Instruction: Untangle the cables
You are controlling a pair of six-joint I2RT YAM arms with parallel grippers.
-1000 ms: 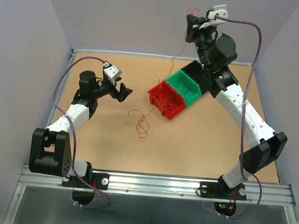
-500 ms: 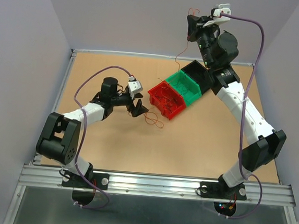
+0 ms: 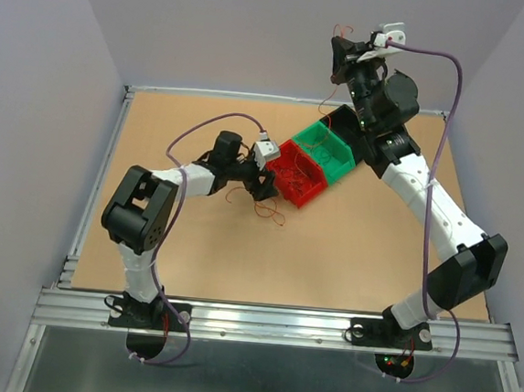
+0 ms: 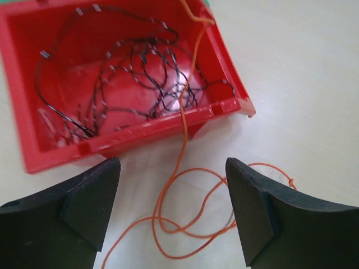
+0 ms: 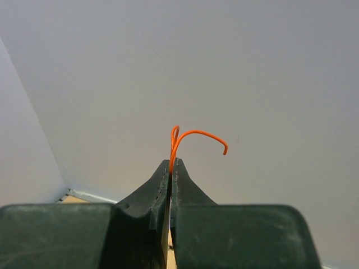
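A thin orange cable lies in loops on the table in front of the red bin, and one strand rises over the bin's rim. Black curly cables lie tangled inside the red bin. My left gripper is open, low over the orange loops, one finger on each side of them. In the top view it sits at the red bin's near corner. My right gripper is shut on the orange cable's end, held high near the back wall.
A green bin stands against the red one, with a black bin behind it, partly hidden by my right arm. Orange loops lie on the brown table just in front of the red bin.
My left arm has swung right and forward across the table until its open gripper reached the red bin and the orange loops. My right gripper stays high, shut on the cable.
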